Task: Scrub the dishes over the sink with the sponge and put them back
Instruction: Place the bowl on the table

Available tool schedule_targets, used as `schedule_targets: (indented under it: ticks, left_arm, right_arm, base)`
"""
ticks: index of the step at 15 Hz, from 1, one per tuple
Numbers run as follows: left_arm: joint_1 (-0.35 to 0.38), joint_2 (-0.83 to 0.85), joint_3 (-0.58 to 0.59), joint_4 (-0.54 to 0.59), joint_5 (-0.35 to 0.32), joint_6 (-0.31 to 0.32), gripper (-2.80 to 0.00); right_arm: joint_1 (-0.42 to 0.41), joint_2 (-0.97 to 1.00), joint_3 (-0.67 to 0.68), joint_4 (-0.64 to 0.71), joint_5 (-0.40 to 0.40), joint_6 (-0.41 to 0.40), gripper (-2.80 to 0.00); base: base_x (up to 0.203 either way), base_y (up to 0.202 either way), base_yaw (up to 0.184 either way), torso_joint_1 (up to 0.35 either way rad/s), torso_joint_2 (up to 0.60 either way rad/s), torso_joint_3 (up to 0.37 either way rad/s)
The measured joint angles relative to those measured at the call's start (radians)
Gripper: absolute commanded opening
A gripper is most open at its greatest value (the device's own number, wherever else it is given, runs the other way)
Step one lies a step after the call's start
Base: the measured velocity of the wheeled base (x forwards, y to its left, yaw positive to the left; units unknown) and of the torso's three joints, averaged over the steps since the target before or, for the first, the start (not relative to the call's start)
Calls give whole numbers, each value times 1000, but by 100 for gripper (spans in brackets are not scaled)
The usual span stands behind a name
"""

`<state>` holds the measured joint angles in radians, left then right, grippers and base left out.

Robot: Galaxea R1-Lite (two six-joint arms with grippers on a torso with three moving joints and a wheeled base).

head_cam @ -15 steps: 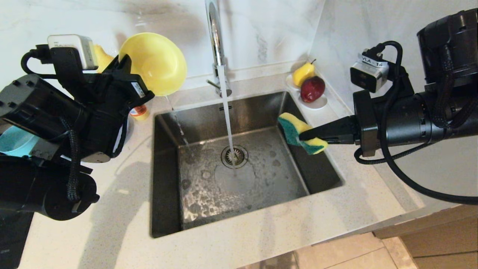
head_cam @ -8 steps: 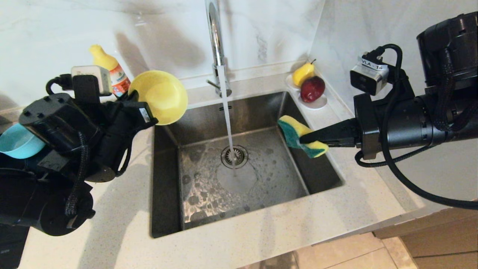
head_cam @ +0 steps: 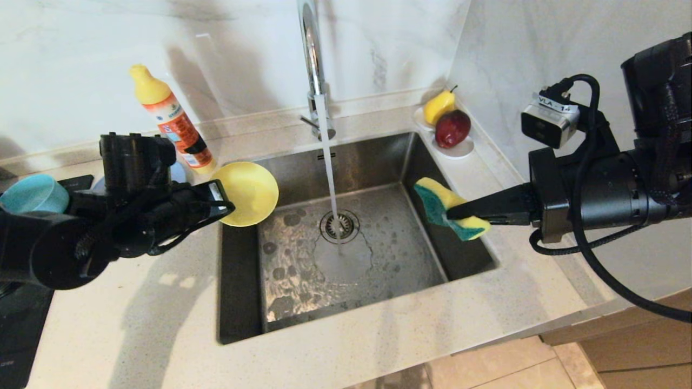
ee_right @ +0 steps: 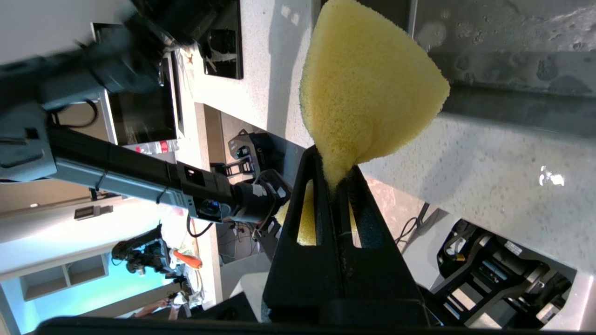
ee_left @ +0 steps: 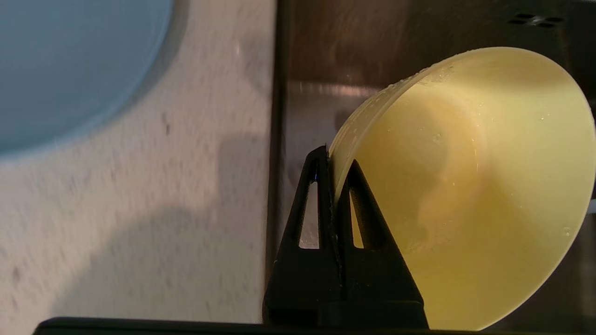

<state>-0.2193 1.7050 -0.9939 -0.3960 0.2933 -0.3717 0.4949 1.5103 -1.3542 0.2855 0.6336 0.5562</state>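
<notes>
Lowered from up by the wall, our left gripper [head_cam: 227, 206] pinches the pale yellow bowl [head_cam: 247, 193] at the steel sink [head_cam: 465, 254] edge; our right gripper [head_cam: 453, 214] clamps the yellow-green sponge [head_cam: 450, 215]. Wet rim, probably slippery, may slide free.

Sink [head_cam: 346, 162] brushed steel, wet; faucet [head_cam: 309, 43] glossy chrome; bowl [head_cam: 250, 190] smooth plastic; sponge [head_cam: 453, 209] porous foam; counter [head_cam: 162, 324] speckled stone.

Bowl [head_cam: 246, 193] over sink [head_cam: 346, 319] left edge; sponge [head_cam: 451, 216] right.
</notes>
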Motion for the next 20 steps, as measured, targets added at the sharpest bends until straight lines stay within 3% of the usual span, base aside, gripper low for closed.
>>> schedule_targets:
  ticks: [3, 5, 7, 11, 17, 20]
  left_arm:
    - [64, -44, -177, 318, -140, -185, -280]
    - [135, -80, -294, 517, -249, -274, -280]
    - [217, -124, -364, 669, -300, -302, -280]
    - [369, -195, -420, 870, -295, -281, -280]
    - [650, -203, -421, 901, -208, -273, -280]
    - [768, -198, -327, 790, -208, -251, -280]
  right_arm:
    - [-9, -23, 32, 0, 0, -1, -280]
    - [-11, -36, 43, 1, 0, 0, -280]
    - [-13, -48, 57, 0, 1, 2, -280]
    - [-21, -58, 81, 0, 0, 0, -280]
    - [-39, -47, 89, 0, 0, -23, -280]
    - [-41, -41, 91, 1, -2, -27, -280]
  base:
    - [0, 0, 0, 0, 0, 0]
    - [0, 0, 0, 0, 0, 0]
    - [0, 0, 0, 0, 0, 0]
    - [0, 0, 0, 0, 0, 0]
    - [0, 0, 0, 0, 0, 0]
    - [0, 0, 0, 0, 0, 0]
